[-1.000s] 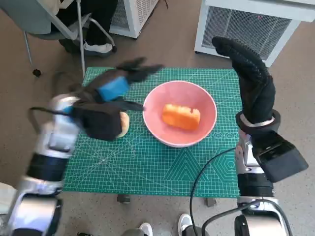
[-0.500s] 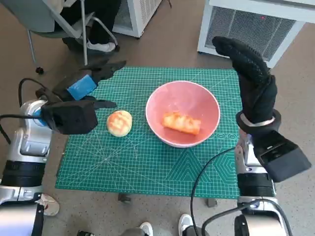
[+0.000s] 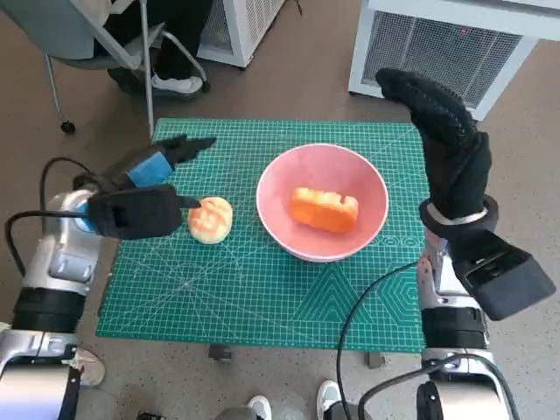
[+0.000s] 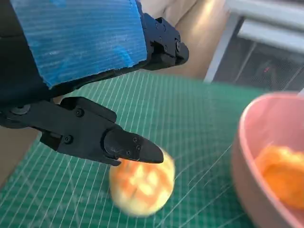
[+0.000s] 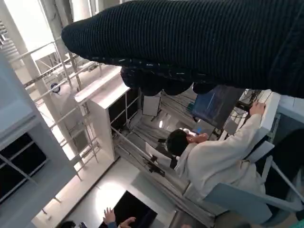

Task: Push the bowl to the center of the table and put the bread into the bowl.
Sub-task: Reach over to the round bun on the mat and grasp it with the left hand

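A pink bowl (image 3: 367,223) stands near the middle of the green cutting mat (image 3: 254,289), with an orange piece of bread (image 3: 324,208) inside it. A round bread roll (image 3: 211,219) lies on the mat just left of the bowl; in the left wrist view the roll (image 4: 141,188) shows blurred beside the bowl (image 4: 247,156). My left hand (image 3: 157,166) hovers open over the mat's left edge, fingers apart, holding nothing. My right hand (image 3: 446,144) is raised at the mat's right side, fingers extended, empty.
A white slatted unit (image 3: 455,44) stands beyond the table on the right. A chair and a seated person's feet (image 3: 175,83) are at the far left. A black cable (image 3: 367,297) crosses the mat's near right corner. The right wrist view shows a person (image 5: 213,156) seated.
My left hand has drawn back from beside the bowl to the mat's left edge, uncovering the round roll. The bowl and the bread in it have barely moved. The right hand stays raised.
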